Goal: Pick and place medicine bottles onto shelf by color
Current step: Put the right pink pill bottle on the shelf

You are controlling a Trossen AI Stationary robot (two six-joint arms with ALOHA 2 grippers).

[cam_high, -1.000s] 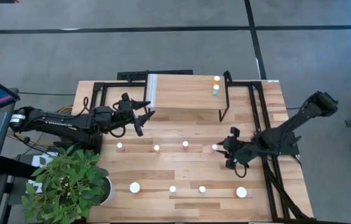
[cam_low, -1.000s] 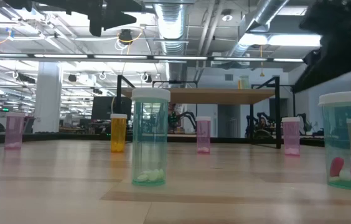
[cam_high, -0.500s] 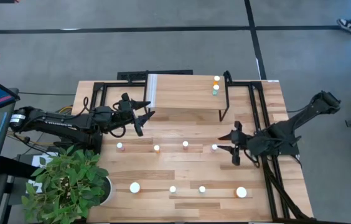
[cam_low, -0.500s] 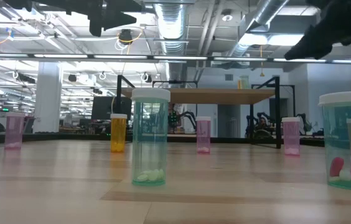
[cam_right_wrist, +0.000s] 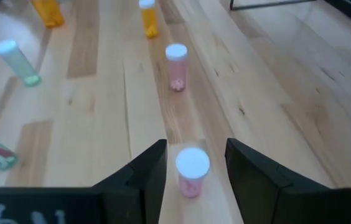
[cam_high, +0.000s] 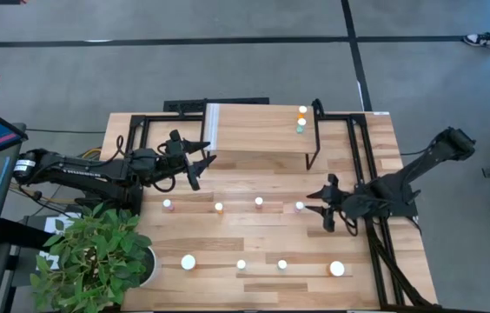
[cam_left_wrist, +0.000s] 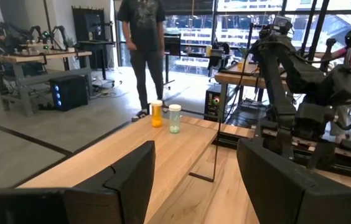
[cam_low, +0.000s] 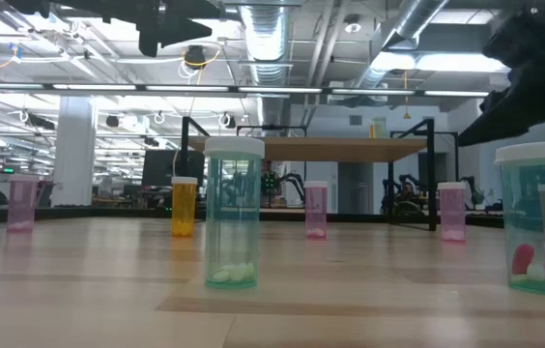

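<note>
Big light-wood slatted tabletop (cam_high: pixel 254 239) first. On its far side stands the small raised light-wood shelf (cam_high: pixel 258 130) w/ thin black metal legs; two small white-capped bottles, one orange (cam_high: pixel 302 111) and one green (cam_high: pixel 300 129), already sit near its right end.

Left arm's dark two-finger gripper (cam_high: pixel 200 163) waits just beside the shelf's left front, jaws apart, holding nothing.

Right arm's dark two-finger gripper (cam_right_wrist: pixel 191 171) is the one at work: low over the table's mid row, fingers spread to either side of a tiny pink white-capped bottle (cam_right_wrist: pixel 191 171), not yet touching it as far as I can tell. Same bottle in high view sits at the right end of that row (cam_high: pixel 300 206).

Other bottles remain on the table: pink, orange, green.

Step, by my read: approach/pre-grasp on the pink bottle. Next move needs fingers centred on the body below the cap, then a gentle close, since a light upright bottle could tip.
</note>
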